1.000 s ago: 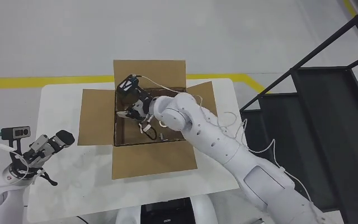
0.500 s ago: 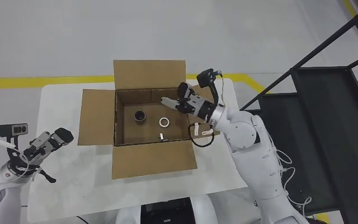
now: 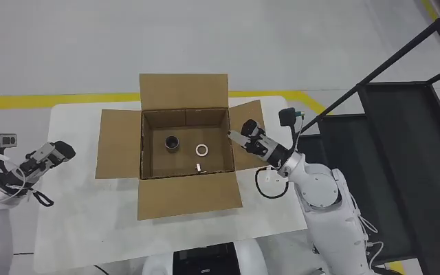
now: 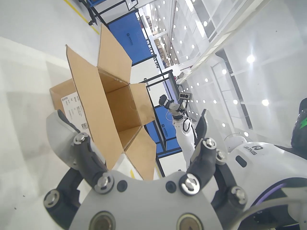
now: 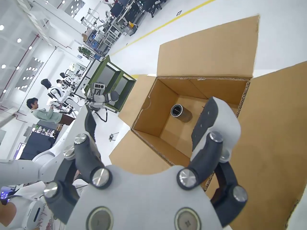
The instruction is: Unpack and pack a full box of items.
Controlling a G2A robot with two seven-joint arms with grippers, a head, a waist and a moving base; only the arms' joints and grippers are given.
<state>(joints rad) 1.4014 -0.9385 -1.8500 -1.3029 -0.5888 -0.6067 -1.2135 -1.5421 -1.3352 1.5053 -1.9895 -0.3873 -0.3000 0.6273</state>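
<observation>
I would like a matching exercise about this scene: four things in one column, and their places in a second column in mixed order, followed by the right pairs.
Things:
1. dark cylinder
2. white ring
3. right pincer
4. left pincer

Places:
A. over the right flap of the box, open
B. at the left edge of the table, open
C. on the box floor, left half
D. on the box floor, near the middle

Pairs: 1-C, 2-D, 3-A, 4-B.

Top camera looks straight down from well above the table (image 3: 82,223). Left wrist camera faces the cardboard box (image 3: 184,89) from 9 o'clock, well apart; right wrist camera from 3 o'clock, near. All three views share it.
</observation>
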